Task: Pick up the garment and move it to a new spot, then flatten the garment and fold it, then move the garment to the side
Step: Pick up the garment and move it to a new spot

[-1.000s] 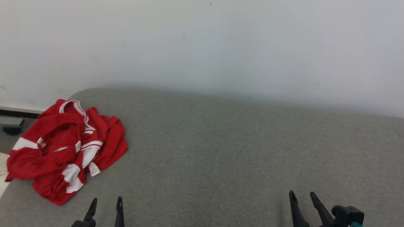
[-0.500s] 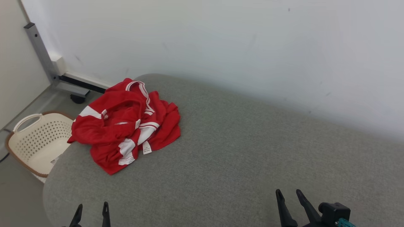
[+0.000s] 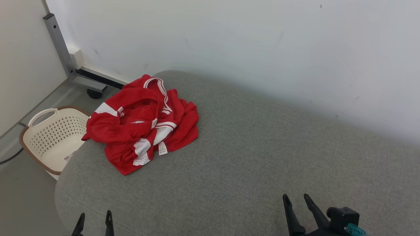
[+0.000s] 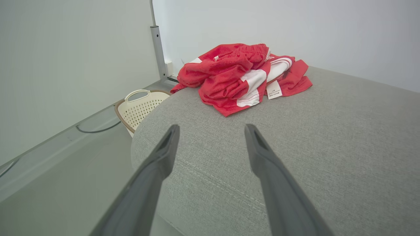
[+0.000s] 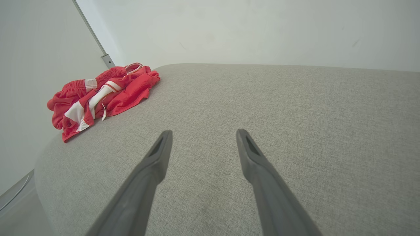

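Task not begun: garment untouched, both grippers empty.

Crumpled red-and-white garment point(image 3: 142, 123) lies at upper left of the head view, on the corner of the grey cushioned surface point(image 3: 246, 157), its edge reaching the rim above a cream perforated basket point(image 3: 49, 137). At bottom left the left gripper point(image 3: 94, 213), at bottom right the right gripper point(image 3: 295, 196): jaws spread wide, holding nothing, well apart from the cloth. Pick-up, move, flattening, folding, set-aside all remain.
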Controlling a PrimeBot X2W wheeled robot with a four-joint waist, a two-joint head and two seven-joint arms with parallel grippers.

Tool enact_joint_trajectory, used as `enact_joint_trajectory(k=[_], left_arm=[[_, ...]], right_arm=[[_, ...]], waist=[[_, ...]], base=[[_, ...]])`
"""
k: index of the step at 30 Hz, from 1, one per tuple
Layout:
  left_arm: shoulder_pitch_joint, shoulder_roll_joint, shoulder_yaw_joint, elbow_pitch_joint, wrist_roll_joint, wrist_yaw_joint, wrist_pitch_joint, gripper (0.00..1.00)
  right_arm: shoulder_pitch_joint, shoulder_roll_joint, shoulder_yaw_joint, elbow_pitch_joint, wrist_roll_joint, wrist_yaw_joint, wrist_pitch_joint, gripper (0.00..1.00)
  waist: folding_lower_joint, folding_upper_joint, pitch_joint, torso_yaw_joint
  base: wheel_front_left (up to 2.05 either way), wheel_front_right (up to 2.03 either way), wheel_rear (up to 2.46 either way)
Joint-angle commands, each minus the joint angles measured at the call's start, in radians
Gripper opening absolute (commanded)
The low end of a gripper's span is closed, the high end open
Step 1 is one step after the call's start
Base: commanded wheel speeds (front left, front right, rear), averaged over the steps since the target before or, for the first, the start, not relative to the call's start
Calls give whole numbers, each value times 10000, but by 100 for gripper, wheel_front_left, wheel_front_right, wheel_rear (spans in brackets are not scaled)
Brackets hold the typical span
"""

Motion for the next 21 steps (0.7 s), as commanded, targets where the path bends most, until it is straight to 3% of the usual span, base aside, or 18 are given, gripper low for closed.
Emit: enact_joint_trajectory(k=[1,10,21], left_arm=[[-189,66,-79,47,0,-107,44,100],[-2543,427,-661,1204,4,-806,1248,100],[-6053,1277,-1279,4104,-833,-1327,3343,100]], right_arm=[[-36,-21,7,5,-13,-21,-57,100],[374,-18,-180,-239,-225,-21,167,100],[517,-24,-301,-2439,-1468,-21,1800,100]], waist=[[0,-1,-27,-26],[0,-1,25,-215],[0,-1,1688,-2142]], base=[[0,0,0],[0,0,0],[0,0,0]])
